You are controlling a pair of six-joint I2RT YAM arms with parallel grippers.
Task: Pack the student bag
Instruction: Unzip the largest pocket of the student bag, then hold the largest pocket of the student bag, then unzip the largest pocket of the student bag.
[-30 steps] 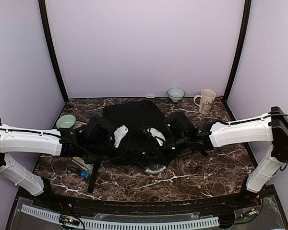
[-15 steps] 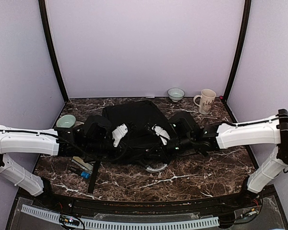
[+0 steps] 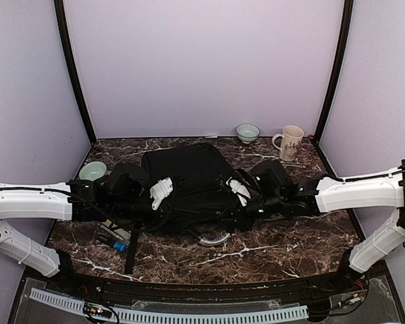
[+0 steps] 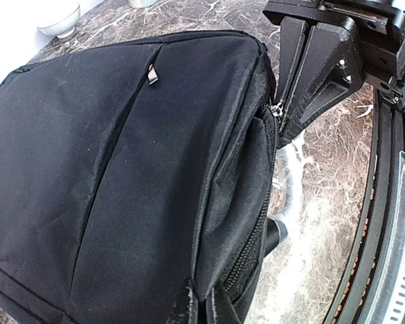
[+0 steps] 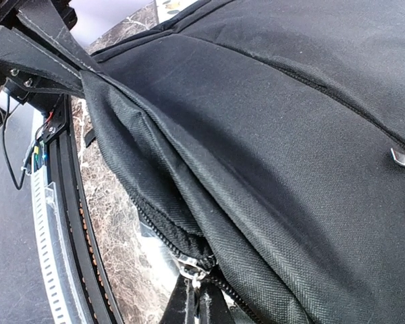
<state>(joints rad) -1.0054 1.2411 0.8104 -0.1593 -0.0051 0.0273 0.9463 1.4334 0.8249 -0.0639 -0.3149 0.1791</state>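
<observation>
The student bag [image 3: 185, 179], a big black fabric backpack, lies flat in the middle of the table. My left gripper [image 3: 169, 196] is shut on the fabric rim of the bag's side [image 4: 209, 202], and its fingertips [image 4: 187, 309] pinch the seam beside the zipper teeth. My right gripper [image 3: 233, 196] is shut on the metal zipper pull [image 5: 194, 267] at the bag's near edge. The two grippers face each other across that edge. In the left wrist view the right gripper [image 4: 287, 125] holds the pull. The silvery-grey loop handle [image 3: 212, 237] sticks out below the bag.
A green bowl [image 3: 92, 171] sits at the left and a pale bowl [image 3: 247, 132] at the back. A cream mug [image 3: 289, 142] stands at the back right. Small items with a blue piece [image 3: 116, 239] and a black strap [image 3: 131, 248] lie front left. A rail [image 4: 385, 223] borders the near edge.
The left gripper has shut on the bag's rim and shifted a little left. The right gripper has moved right with the zipper pull, drawing the bag's near edge taut.
</observation>
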